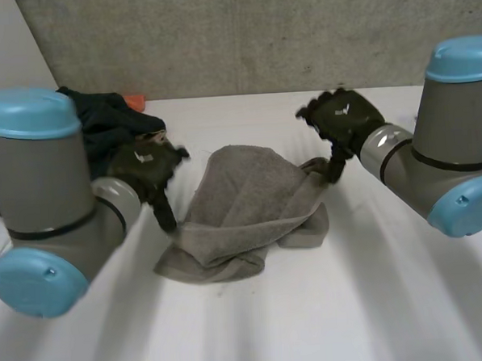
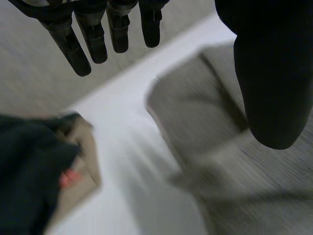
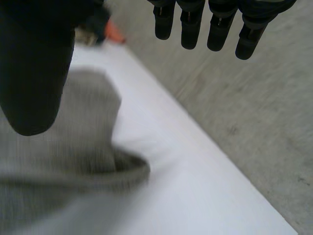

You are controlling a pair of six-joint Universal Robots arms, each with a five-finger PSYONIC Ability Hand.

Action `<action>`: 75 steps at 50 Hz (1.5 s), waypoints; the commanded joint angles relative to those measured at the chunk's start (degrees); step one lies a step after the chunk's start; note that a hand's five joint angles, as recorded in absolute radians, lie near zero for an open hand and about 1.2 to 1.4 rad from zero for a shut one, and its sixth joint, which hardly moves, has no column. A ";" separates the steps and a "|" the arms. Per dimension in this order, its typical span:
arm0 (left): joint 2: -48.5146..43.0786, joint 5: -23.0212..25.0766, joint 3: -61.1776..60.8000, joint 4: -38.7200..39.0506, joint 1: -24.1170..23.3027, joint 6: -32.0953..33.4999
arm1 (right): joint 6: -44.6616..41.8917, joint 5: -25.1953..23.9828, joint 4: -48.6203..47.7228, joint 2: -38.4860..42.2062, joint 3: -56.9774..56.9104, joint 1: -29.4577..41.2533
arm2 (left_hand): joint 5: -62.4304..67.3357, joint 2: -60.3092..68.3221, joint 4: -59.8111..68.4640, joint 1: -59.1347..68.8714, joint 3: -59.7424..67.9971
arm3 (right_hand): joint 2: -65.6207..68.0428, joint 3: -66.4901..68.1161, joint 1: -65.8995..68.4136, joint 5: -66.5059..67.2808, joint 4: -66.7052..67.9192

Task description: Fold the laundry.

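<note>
Grey towel (image 1: 246, 208) lies in a loose, rumpled heap on the white table (image 1: 352, 304), between the two hands, part doubled over itself with its lower edge spilling out in a thick fold. It looks like soft, light terry. It should drape and sag rather than hold a shape, grip well without slipping, and take no harm from a firm pinch. The layers will probably cling and drag together, so a single edge has to be picked out.

A dark pile of clothes (image 1: 108, 119) sits behind the left hand's fingers, well clear of the towel.

The left hand (image 1: 147, 169) hangs just beside the towel's near edge. Its fingers (image 2: 93, 39) are straight and spread from the thumb and hold nothing, and the cloth lies past the thumb's tip. The right hand (image 1: 343, 118) is at the opposite edge, also released. Its fingers (image 3: 220, 24) are extended over bare table, and its thumb points down at a raised fold of towel, touching it or nearly so.

The best hold, I judge, is an outer corner or hem at each side, pinched between thumb and fingers so that the cloth can be lifted and shaken flat.

A small orange object (image 1: 134, 103) peeks from the dark pile.
</note>
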 commanded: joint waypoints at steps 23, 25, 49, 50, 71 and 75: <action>-19.37 -1.90 9.06 3.54 -1.91 10.68 | -22.49 -8.15 -18.47 20.81 -4.30 -4.14 | 25.29 26.31 26.61 26.77 26.06 | 28.61 28.54 27.69 28.02 28.66; -19.63 -1.38 9.24 3.63 -2.26 11.12 | -21.27 -8.15 -19.00 20.82 -4.39 -4.32 | 47.37 48.39 48.69 48.86 48.15 | 44.34 44.26 43.42 43.75 44.38; 13.06 3.10 13.11 1.61 2.48 11.56 | 2.12 -6.12 -0.82 -19.43 5.46 -8.98 | 67.54 68.56 68.85 69.02 68.31 | 68.20 68.13 67.28 67.61 68.24; 13.06 3.11 12.93 1.61 2.92 11.65 | 2.56 -6.30 0.76 -20.22 5.63 -8.98 | 67.54 68.56 68.85 69.02 68.31 | 68.20 68.13 67.28 67.61 68.24; -13.29 3.89 18.00 5.63 10.56 11.47 | 5.71 -4.73 3.70 0.67 2.58 -3.80 | 67.54 68.56 68.85 69.02 68.31 | 68.20 68.13 67.28 67.61 68.24; -14.27 6.17 26.43 11.87 11.79 9.03 | 9.93 -2.27 -3.32 3.41 -5.76 -3.18 | 67.54 68.56 68.85 69.02 68.31 | 68.20 68.13 67.28 67.61 68.24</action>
